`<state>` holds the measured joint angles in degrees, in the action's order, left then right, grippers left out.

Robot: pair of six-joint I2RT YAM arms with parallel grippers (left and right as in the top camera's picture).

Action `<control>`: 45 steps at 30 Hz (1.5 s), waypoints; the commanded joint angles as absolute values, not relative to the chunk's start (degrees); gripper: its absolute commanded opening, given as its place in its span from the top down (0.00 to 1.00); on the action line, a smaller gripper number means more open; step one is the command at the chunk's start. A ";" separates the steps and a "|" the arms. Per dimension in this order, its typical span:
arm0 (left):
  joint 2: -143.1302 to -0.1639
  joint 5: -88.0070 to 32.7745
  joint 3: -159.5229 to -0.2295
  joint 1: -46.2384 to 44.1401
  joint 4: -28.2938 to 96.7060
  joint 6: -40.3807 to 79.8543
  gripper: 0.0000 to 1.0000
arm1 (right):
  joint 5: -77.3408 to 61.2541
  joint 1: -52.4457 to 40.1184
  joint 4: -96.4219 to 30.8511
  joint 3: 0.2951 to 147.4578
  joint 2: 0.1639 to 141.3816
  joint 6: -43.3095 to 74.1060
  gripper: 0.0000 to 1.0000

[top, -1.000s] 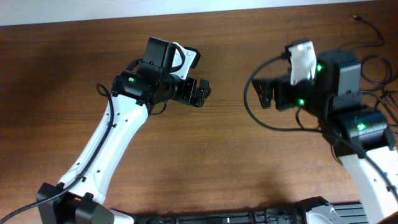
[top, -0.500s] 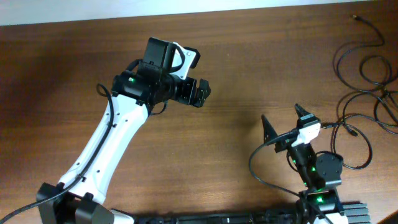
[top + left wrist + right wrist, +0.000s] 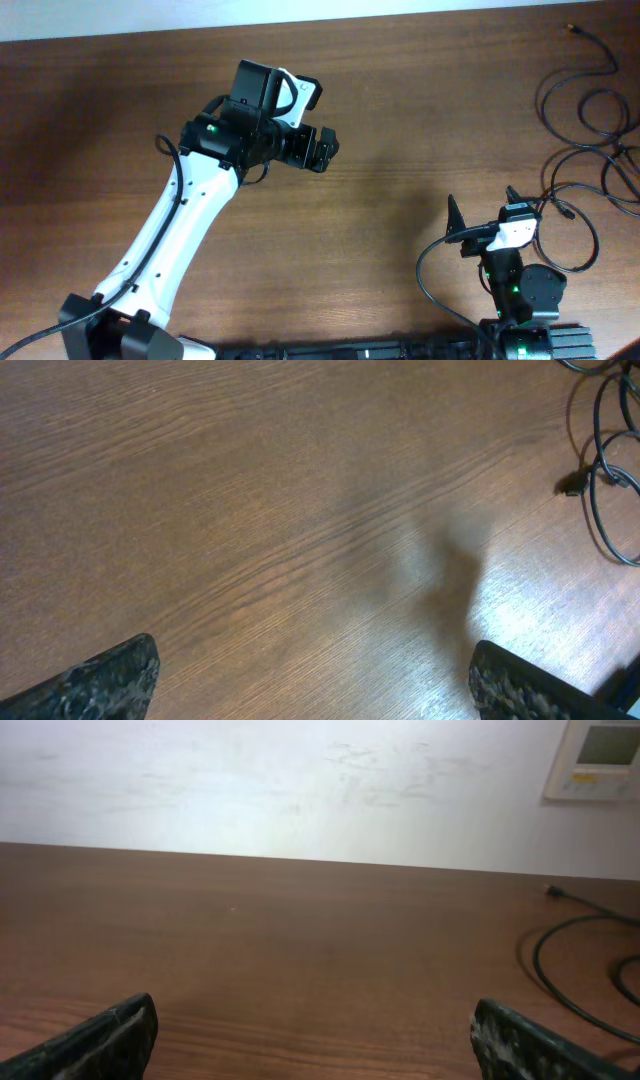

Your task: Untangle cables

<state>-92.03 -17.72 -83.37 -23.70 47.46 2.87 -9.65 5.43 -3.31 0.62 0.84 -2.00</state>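
The cables (image 3: pixel 583 150) are thin black cords lying in loose overlapping loops at the table's right edge, with a plug tip (image 3: pixel 572 29) at the far right corner. My left gripper (image 3: pixel 322 150) hovers over the bare middle of the table, well left of the cables. In the left wrist view its fingers (image 3: pixel 315 660) are wide open and empty, with the cable loops (image 3: pixel 584 500) at the top right. My right gripper (image 3: pixel 483 208) is near the front edge, left of the cables. It is open and empty (image 3: pixel 315 1020), with one cord (image 3: pixel 537 960) at the right.
The wooden table (image 3: pixel 400 90) ends at a white wall at the back (image 3: pixel 300 780), which carries a small control panel (image 3: pixel 600 755). The right arm's own thicker black wire (image 3: pixel 425 275) loops beside its base at the front.
My right arm has pulled back from the upper right of the table to the front edge, uncovering the cable loops. The left arm has not moved.
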 commanded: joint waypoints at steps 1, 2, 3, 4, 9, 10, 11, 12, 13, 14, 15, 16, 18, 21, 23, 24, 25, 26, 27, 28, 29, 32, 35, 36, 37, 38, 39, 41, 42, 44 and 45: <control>-91.70 -17.72 -83.72 -23.73 47.40 3.42 0.01 | -8.36 5.76 -3.73 0.32 0.19 -2.96 0.01; -91.70 -17.72 -83.72 -23.73 47.40 3.42 0.01 | -8.36 5.76 -3.73 0.34 0.19 -2.96 0.01; -91.72 -17.72 -83.72 -23.73 47.40 3.42 0.01 | -8.36 5.76 -3.73 0.34 0.19 -2.96 0.01; -91.72 -17.72 -83.72 -23.73 47.40 3.42 0.01 | -8.34 5.76 -3.73 0.34 0.19 -2.96 0.01; -91.72 -17.72 -83.72 -23.73 47.40 3.42 0.01 | -8.36 5.76 -3.73 0.32 0.19 -2.96 0.01; -91.70 -17.72 -83.72 -23.75 47.40 3.42 0.01 | -8.36 5.76 -3.73 0.32 0.19 -2.96 0.01; -91.72 -17.72 -83.72 -23.73 47.40 3.42 0.01 | -8.34 5.76 -3.73 0.34 0.19 -2.96 0.01; -91.70 -17.72 -83.72 -23.73 47.40 3.42 0.01 | -8.34 5.76 -3.73 0.32 0.19 -2.96 0.01; -91.72 -17.72 -83.72 -23.73 47.40 3.42 0.01 | -8.34 5.76 -3.73 0.34 0.19 -2.96 0.01; -91.72 -17.72 -83.72 -23.73 48.18 3.42 0.01 | -8.36 5.76 -3.73 0.34 0.19 -2.96 0.01; -91.72 -17.47 -83.72 -23.73 48.88 3.25 0.01 | -8.34 5.76 -3.73 0.34 0.19 -2.96 0.01; -91.72 -15.59 -83.72 -23.73 49.69 2.98 0.01 | -8.34 5.76 -3.73 0.32 0.19 -2.96 0.01; -92.14 -6.72 -82.83 -23.73 50.68 2.94 0.01 | -8.34 5.76 -3.73 0.34 0.19 -2.96 0.01; -91.48 -2.98 -81.12 -23.75 48.14 -7.97 0.01 | -8.36 5.76 -3.73 0.34 0.19 -2.96 0.02; -87.88 -3.01 -76.64 -23.73 38.94 -14.15 0.01 | -8.34 5.76 -3.73 0.32 0.19 -2.96 0.01; -83.96 -2.98 -71.57 -23.73 31.24 -18.72 0.01 | -8.36 5.76 -3.73 0.34 0.19 -2.96 0.01; -80.44 -2.98 -66.46 -23.57 24.10 -22.31 0.01 | -8.34 5.76 -3.73 0.34 0.19 -2.96 0.01; -76.90 -2.74 -61.12 -23.09 17.34 -22.87 0.01 | -8.36 5.76 -3.73 0.34 0.19 -2.96 0.01; -71.79 -3.09 -52.75 -21.89 6.66 -22.85 0.01 | -8.36 5.76 -3.73 0.34 0.19 -2.96 0.01; -67.33 -3.81 -45.17 -20.71 -2.66 -22.83 0.01 | -8.34 5.76 -3.73 0.32 0.19 -2.96 0.01; -62.98 -5.28 -38.22 -19.35 -10.44 -22.81 0.01 | -8.34 5.76 -3.73 0.34 0.19 -2.96 0.01; -52.25 -11.25 -20.03 -13.98 -33.30 -22.68 0.01 | -8.36 5.76 -3.73 0.34 0.19 -2.96 0.01; -39.77 -11.35 -6.61 -6.22 -41.91 -16.19 0.01 | -8.36 5.76 -3.73 0.34 0.19 -2.96 0.01; -37.60 -11.35 -5.48 -4.71 -41.43 -15.18 0.01 | -8.34 5.76 -3.73 0.32 0.19 -2.96 0.01; -34.46 -11.35 -3.88 -2.50 -40.18 -13.74 0.01 | -8.36 5.76 -3.73 0.34 0.19 -2.96 0.01; -31.53 -11.35 -2.17 -0.54 -38.17 -12.10 0.01 | -8.36 5.76 -3.73 0.32 0.19 -2.96 0.01; -29.26 -11.18 -1.02 0.67 -36.03 -11.09 0.01 | -8.36 5.76 -3.73 0.34 0.19 -2.96 0.02; -24.82 -10.44 -0.49 1.91 -28.99 -10.81 0.01 | -8.36 5.76 -3.73 0.32 0.19 -2.96 0.01; -22.94 -9.47 -0.49 2.48 -25.56 -9.78 0.01 | -8.36 5.76 -3.73 0.34 0.19 -2.96 0.01; -20.12 -8.16 -0.49 3.33 -19.29 -9.61 0.01 | -8.34 5.76 -3.73 0.32 0.19 -2.96 0.01; -18.76 -6.48 -0.47 3.55 -15.55 -8.32 0.01 | -8.36 5.76 -3.73 0.34 0.19 -2.96 0.01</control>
<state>-21.12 -9.39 -0.62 2.83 -19.75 -10.83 -8.84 5.50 -3.44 0.62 0.58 -3.01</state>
